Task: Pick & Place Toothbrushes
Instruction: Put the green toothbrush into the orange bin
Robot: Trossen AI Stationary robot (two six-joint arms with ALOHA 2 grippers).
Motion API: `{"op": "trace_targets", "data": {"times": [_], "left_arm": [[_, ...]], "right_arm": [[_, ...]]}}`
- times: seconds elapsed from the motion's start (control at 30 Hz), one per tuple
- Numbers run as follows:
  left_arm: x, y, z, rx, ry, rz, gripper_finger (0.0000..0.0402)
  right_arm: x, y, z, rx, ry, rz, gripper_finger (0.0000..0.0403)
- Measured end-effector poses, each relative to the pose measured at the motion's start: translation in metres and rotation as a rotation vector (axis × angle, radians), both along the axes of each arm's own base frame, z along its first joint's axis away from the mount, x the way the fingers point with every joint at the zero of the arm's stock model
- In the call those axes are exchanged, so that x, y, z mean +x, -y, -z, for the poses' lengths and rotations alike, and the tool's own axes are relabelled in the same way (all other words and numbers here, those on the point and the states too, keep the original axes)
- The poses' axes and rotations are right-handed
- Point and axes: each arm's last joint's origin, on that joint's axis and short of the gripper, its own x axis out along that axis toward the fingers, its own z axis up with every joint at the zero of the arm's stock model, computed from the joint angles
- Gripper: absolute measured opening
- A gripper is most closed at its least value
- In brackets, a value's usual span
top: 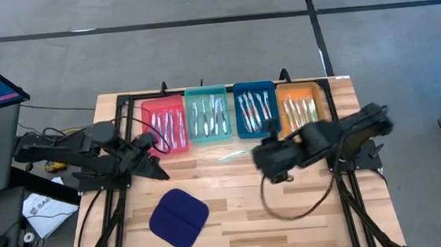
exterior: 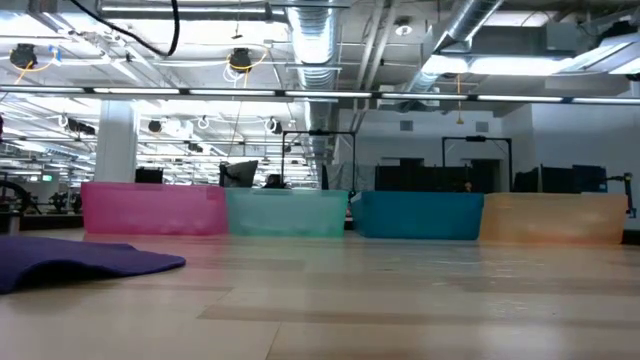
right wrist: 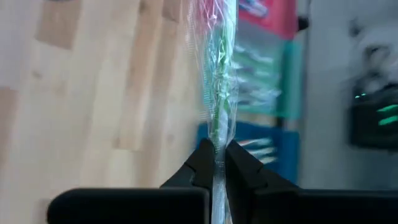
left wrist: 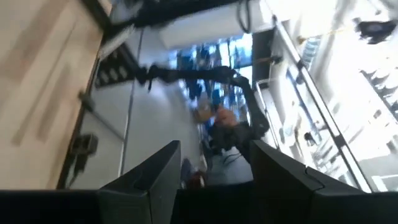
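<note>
My right gripper (top: 255, 157) hangs over the table's middle, just in front of the blue tray, and is shut on a toothbrush (top: 235, 155) in a clear wrapper with green accents (right wrist: 219, 93). Other toothbrushes lie in the four trays along the far edge: red (top: 164, 122), teal (top: 207, 115), blue (top: 256, 110) and orange (top: 304, 106). My left gripper (top: 159, 171) moves, part open (left wrist: 214, 177), over the table's left part near the red tray. Neither gripper appears in the low view. My right gripper pinches the wrapped toothbrush between its two fingertips (right wrist: 205, 163), at one end of the wrapper (right wrist: 218, 149). The fingers lie along it, and the toothbrush sticks out past them toward the table's left. It does not appear on the tabletop in the low view.
A dark blue rounded cloth pad (top: 179, 218) lies on the near left part of the table, also seen as a pad (exterior: 80, 262) in the low view. The four trays (exterior: 290, 212) stand side by side along the far edge. Bare wood lies between pad and trays.
</note>
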Motion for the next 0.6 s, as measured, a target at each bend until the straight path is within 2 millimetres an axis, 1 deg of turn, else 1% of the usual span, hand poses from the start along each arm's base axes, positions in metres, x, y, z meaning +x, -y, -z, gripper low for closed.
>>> {"op": "trace_targets", "data": {"times": [0.13,0.2,0.27,0.33,0.4,0.47,0.53,0.6], "left_arm": [[0.017,-0.005,0.012,-0.020,-0.094,0.087,0.0187],[0.028,-0.012,0.019,-0.027,-0.136,0.117,0.0187],[0.037,-0.021,0.026,-0.037,-0.179,0.119,0.0187],[0.045,-0.030,0.031,-0.030,-0.180,0.101,0.0187],[0.052,-0.041,0.033,-0.022,-0.163,0.081,0.0187],[0.056,-0.052,0.039,-0.025,-0.175,0.051,0.0187],[0.063,-0.061,0.040,-0.023,-0.159,0.016,0.0187],[0.069,-0.069,0.044,-0.028,-0.153,0.009,0.0187]], "right_arm": [[0.037,-0.020,-0.009,-0.168,-0.067,-0.126,0.0010],[0.055,-0.028,-0.013,-0.219,-0.077,-0.183,0.0010],[0.069,-0.034,-0.002,-0.289,-0.078,-0.230,0.0010],[0.071,-0.041,0.006,-0.317,-0.080,-0.272,0.0010],[0.074,-0.042,0.009,-0.333,-0.071,-0.247,0.0010],[0.071,-0.045,0.014,-0.345,-0.108,-0.237,0.0010],[0.077,-0.046,0.019,-0.356,-0.096,-0.221,0.0010],[0.077,-0.046,0.020,-0.371,-0.103,-0.216,0.0010]]}}
